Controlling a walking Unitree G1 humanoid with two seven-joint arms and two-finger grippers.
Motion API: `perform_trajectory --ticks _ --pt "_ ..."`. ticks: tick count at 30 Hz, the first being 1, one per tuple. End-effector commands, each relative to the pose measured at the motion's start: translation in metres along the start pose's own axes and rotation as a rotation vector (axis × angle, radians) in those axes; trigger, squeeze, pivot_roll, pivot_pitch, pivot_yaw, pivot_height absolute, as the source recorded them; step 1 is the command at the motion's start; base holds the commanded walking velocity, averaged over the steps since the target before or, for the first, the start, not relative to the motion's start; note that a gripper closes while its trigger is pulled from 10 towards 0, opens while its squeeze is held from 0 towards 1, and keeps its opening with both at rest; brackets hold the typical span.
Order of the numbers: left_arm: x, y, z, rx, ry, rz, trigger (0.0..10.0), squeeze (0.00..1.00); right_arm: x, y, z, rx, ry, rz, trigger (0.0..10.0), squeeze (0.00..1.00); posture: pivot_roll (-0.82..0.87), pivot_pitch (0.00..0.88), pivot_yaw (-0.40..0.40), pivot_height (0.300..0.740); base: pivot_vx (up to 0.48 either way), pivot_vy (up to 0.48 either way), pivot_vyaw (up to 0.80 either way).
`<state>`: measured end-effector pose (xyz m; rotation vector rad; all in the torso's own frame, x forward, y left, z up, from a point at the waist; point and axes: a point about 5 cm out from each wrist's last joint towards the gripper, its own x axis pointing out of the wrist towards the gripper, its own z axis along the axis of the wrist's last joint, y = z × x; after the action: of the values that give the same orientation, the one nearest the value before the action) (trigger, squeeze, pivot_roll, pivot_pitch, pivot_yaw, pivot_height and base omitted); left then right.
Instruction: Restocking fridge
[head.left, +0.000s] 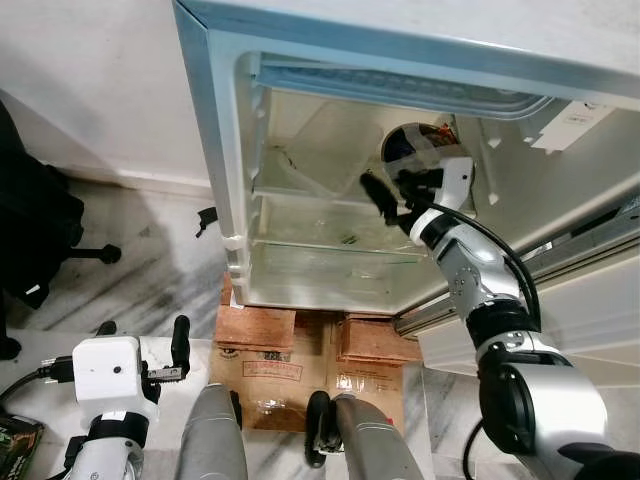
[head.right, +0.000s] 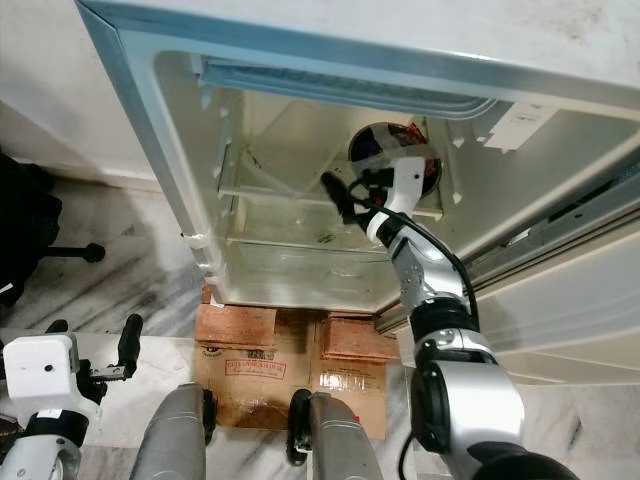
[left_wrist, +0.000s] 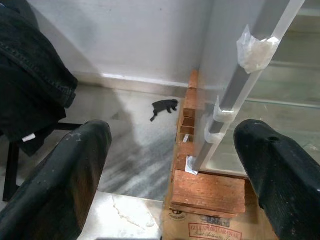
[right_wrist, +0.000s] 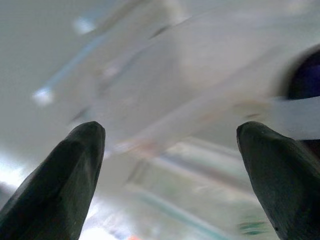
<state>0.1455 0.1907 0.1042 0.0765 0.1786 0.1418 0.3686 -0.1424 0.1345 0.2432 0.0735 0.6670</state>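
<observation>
Looks like a placing step: the right gripper (right_wrist: 170, 145) is held spread and empty inside the open white fridge (head.left: 300, 215), beside a dark round container (head.left: 412, 145) already shelved, so pulling back seems called for, while the left gripper (left_wrist: 172, 165) is kept low, also released.

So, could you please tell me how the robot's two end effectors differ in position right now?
The right end effector is raised and reaches inside the open fridge, while the left end effector sits low, outside it, near the bricks beneath the fridge. Both stand open, holding nothing.
</observation>
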Motion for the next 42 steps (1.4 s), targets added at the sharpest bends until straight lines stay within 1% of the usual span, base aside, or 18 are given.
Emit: perform_trajectory --ticks 1,5,6,8,9,11,16,18,20,22,23,25,28,29,32,34,38,42 --pt "-0.001 0.002 -0.006 0.007 0.03 0.008 10.0 0.0 -0.001 0.009 -0.007 0.03 0.053 0.12 10.0 1.0 0.3 0.26 -0.146 0.74 0.0 0.0 0.0" --pt "-0.001 0.002 -0.005 0.013 0.023 0.008 10.0 0.0 0.004 0.021 -0.019 -0.006 0.134 0.196 10.0 1.0 0.31 0.26 -0.15 0.74 0.0 0.0 0.0" --pt "-0.002 0.003 -0.005 0.014 0.021 0.017 10.0 0.0 0.004 0.028 -0.028 -0.038 0.177 0.247 10.0 1.0 0.32 0.262 -0.151 0.74 0.0 0.0 0.0" --pt "-0.003 0.004 -0.005 0.015 0.021 0.023 10.0 0.0 0.003 0.033 -0.034 -0.053 0.206 0.286 10.0 1.0 0.32 0.265 -0.152 0.74 0.0 0.0 0.0" --pt "-0.005 0.005 -0.004 0.016 0.022 0.026 10.0 0.0 0.001 0.036 -0.039 -0.097 0.238 0.32 10.0 1.0 0.32 0.269 -0.153 0.74 0.0 0.0 0.0" --pt "-0.006 0.006 -0.005 0.016 0.025 0.029 10.0 0.0 0.0 0.039 -0.043 -0.108 0.263 0.346 10.0 1.0 0.32 0.274 -0.153 0.74 0.0 0.0 0.0" --pt "-0.007 0.004 -0.005 0.015 0.027 0.027 10.0 0.0 0.005 0.052 -0.047 -0.135 0.272 0.408 10.0 1.0 0.32 0.279 -0.154 0.74 0.0 0.0 0.0" --pt "-0.007 0.004 -0.006 0.014 0.028 0.025 10.0 0.0 0.012 0.06 -0.046 -0.14 0.248 0.428 10.0 1.0 0.32 0.281 -0.152 0.74 0.0 0.0 0.0" --pt "-0.007 0.004 -0.006 0.013 0.028 0.023 10.0 0.0 0.023 0.07 -0.045 -0.166 0.218 0.418 10.0 1.0 0.32 0.283 -0.153 0.74 0.0 0.0 0.0" --pt "-0.007 0.004 -0.006 0.013 0.028 0.023 10.0 0.0 0.024 0.071 -0.045 -0.17 0.214 0.415 10.0 1.0 0.32 0.283 -0.153 0.74 0.0 0.0 0.0" --pt "-0.007 0.003 -0.005 0.013 0.029 0.021 10.0 0.0 0.032 0.076 -0.045 -0.197 0.204 0.378 10.0 1.0 0.32 0.287 -0.153 0.74 0.0 0.0 0.0" --pt "-0.007 0.003 -0.005 0.012 0.029 0.02 10.0 0.0 0.039 0.078 -0.043 -0.232 0.189 0.329 10.0 1.0 0.32 0.289 -0.155 0.74 0.0 0.0 0.0" --pt "-0.007 0.003 -0.005 0.011 0.029 0.022 10.0 0.0 0.046 0.079 -0.04 -0.242 0.175 0.261 10.0 1.0 0.32 0.29 -0.157 0.74 0.0 0.0 0.0" --pt "-0.007 0.002 -0.005 0.01 0.029 0.023 10.0 0.0 0.049 0.077 -0.037 -0.289 0.175 0.203 10.0 1.0 0.33 0.29 -0.159 0.74 0.0 0.0 0.0" --pt "-0.007 0.002 -0.005 0.01 0.029 0.025 10.0 0.0 0.051 0.074 -0.036 -0.32 0.182 0.163 10.0 1.0 0.33 0.291 -0.16 0.74 0.0 0.0 0.0" --pt "-0.007 0.002 -0.005 0.008 0.03 0.029 10.0 0.0 0.051 0.068 -0.032 -0.349 0.176 0.109 10.0 1.0 0.32 0.291 -0.162 0.74 0.0 0.0 0.0" --pt "-0.007 0.002 -0.006 0.006 0.03 0.026 10.0 0.0 0.05 0.066 -0.029 -0.325 0.148 0.129 10.0 1.0 0.32 0.289 -0.162 0.74 0.0 0.0 0.0" --pt "-0.004 0.0 -0.006 0.007 0.029 0.013 10.0 0.0 0.044 0.059 -0.031 -0.345 0.149 0.113 10.0 1.0 0.31 0.282 -0.162 0.74 0.0 0.0 0.0"
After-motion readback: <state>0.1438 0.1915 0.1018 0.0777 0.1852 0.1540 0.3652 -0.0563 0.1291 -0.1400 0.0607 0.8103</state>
